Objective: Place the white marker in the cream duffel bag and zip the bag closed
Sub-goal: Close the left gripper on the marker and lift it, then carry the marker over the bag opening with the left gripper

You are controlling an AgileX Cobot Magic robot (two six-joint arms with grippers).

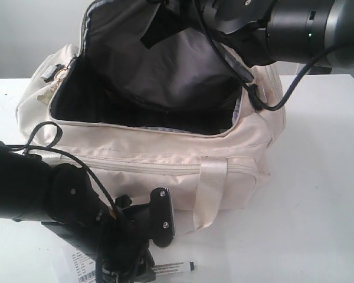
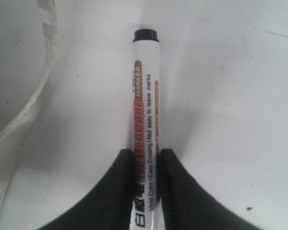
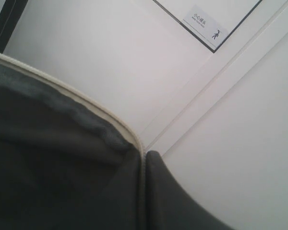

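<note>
The white marker (image 2: 145, 110) has a red and black label and a black end. My left gripper (image 2: 145, 154) is shut on its barrel, one black finger pressed against each side. In the exterior view the marker (image 1: 176, 267) pokes out to the right of that gripper (image 1: 143, 268), low at the table's front edge. The cream duffel bag (image 1: 165, 159) stands behind it, its main opening wide and the dark lining (image 1: 165, 76) showing. My right gripper (image 3: 144, 160) is shut on the lid's piped edge (image 3: 86, 103) and holds the flap up.
A white paper barcode tag (image 1: 76, 265) lies under the left arm. One shiny strap handle (image 1: 209, 194) hangs down the bag's front, and a strap (image 2: 19, 120) lies beside the marker. The right arm (image 1: 295, 26) hangs over the bag's right end. White table (image 1: 318, 194) surrounds the bag.
</note>
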